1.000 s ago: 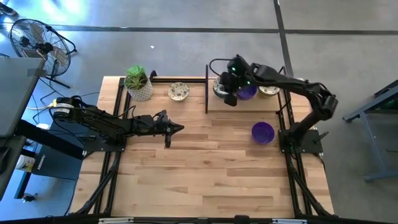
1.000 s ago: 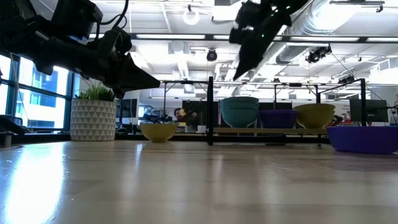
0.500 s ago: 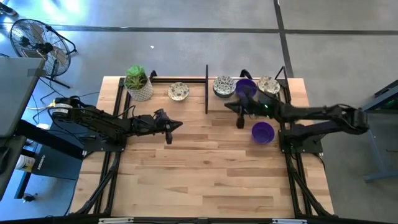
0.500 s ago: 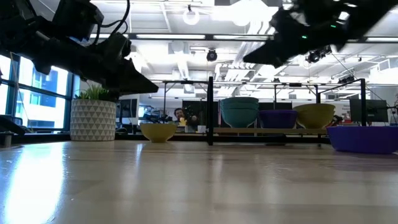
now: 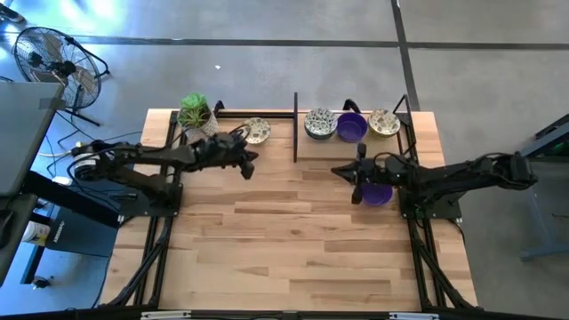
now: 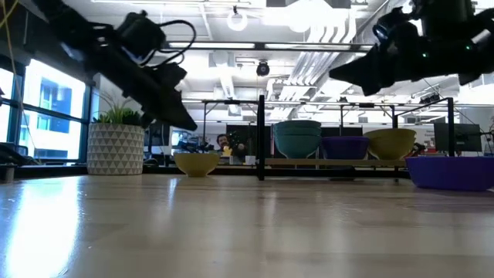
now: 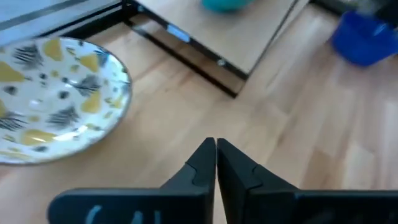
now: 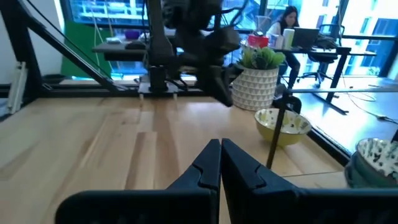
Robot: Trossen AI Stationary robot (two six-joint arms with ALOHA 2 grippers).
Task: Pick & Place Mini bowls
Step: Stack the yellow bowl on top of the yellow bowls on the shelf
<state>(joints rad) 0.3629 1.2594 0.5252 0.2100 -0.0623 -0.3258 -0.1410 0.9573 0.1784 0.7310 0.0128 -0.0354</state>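
mini bowls sit along the far edge of the wooden worktop (image 5: 293,231). three of them line up on a low raised board (image 5: 324,149) toward the far right corner: a cream speckled bowl (image 5: 319,124), a purple bowl (image 5: 353,127) in the middle, touching it, and another speckled bowl (image 5: 384,123) nearest the corner. a fourth, a cream patterned bowl (image 5: 256,131), rests directly on the worktop to the left of a thin black upright post (image 5: 295,127), just beside a white pot with a green plant (image 5: 197,117) in the far left corner. a fifth, a loose purple bowl (image 5: 377,192), lies on the worktop in front of the board, close to the right edge.

the left gripper (image 5: 248,161) hangs above the worktop just in front of the patterned bowl by the plant, its two dark fingers (image 7: 205,163) pressed together and holding nothing; from its wrist the patterned bowl shows close by, apart from the tips. the right gripper (image 5: 357,178) reaches in from the right edge and hovers over the near edge of the board, right beside the loose purple bowl, which its arm partly covers from above. its fingers (image 8: 210,163) are also pressed together with nothing between them.

from table height, both arms hang clear of the wood. a person sits at a desk in the room beyond the table (image 8: 287,23).
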